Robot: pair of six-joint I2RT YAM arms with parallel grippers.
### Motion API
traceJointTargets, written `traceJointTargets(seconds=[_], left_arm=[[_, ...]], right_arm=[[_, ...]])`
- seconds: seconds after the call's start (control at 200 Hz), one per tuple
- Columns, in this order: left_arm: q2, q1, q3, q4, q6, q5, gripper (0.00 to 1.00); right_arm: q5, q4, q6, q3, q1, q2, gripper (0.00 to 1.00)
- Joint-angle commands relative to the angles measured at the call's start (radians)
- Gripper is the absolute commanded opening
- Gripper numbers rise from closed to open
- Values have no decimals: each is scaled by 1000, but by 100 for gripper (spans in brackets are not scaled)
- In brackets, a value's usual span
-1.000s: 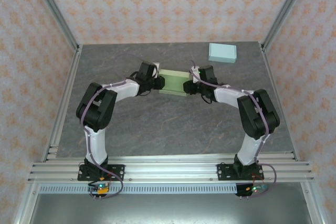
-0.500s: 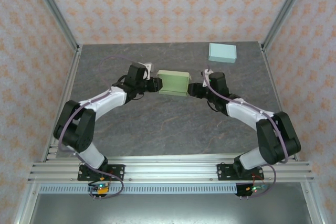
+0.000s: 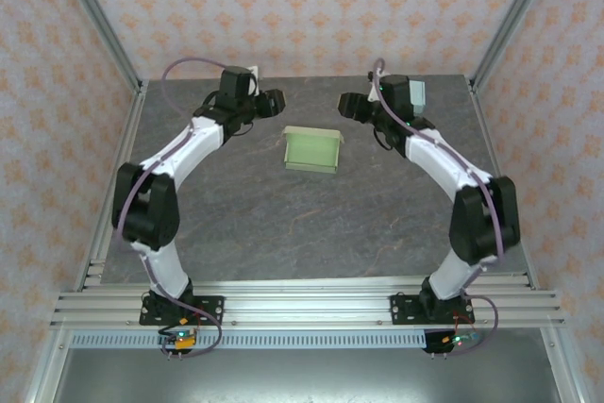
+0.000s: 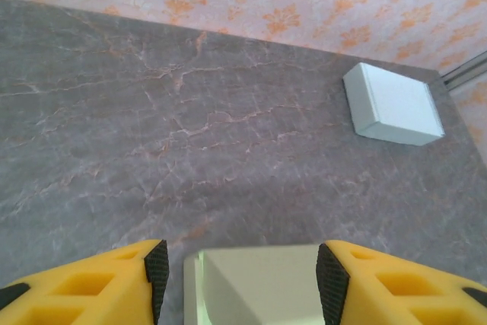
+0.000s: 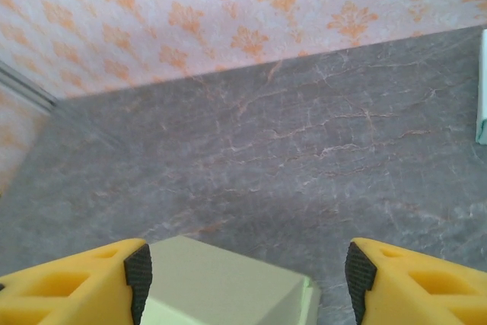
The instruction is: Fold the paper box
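Green box (image 3: 312,149) let go.
Left gripper (image 3: 269,101) and right gripper (image 3: 349,106) released, empty, backed off either side; fold not yet done.

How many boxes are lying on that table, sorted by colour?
Green box: 1
Pale blue box: 1
Total: 2

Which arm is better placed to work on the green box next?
Neither, really: the green box sits centred ahead of each open gripper.
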Motion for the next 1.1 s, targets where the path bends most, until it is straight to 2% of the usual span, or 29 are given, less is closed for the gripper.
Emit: traceJointTargets(seconds=[0.0,0.05,0.15,0.32,0.435,0.571,0.776,0.921,1.091], left_arm=[[104,-10,29,-7,62,78,56],[120,-26,17,4,95,92,56],[124,-67,-60,5,173,48,56],[91,-103,-263,35,191,-4,55],[75,-105,-341,54,183,-16,55],[66,-107,-339,27,178,-39,54],[-5,-105,-278,-34,134,-14,54],[-17,-105,-267,0,92,59,55],[53,-98,-279,-1,49,71,52]], right_arm=[[-38,-180,-161,85,4,116,70],[-35,-224,-201,113,12,156,70],[-47,-252,-227,73,22,186,70],[-12,-213,-119,-106,17,123,70],[-31,-203,-45,-151,3,84,70],[-101,-198,51,-121,-20,45,70],[-82,-216,76,-85,-45,-5,71],[-160,-224,98,-80,-59,40,70],[-246,-163,185,-105,-74,103,72]])
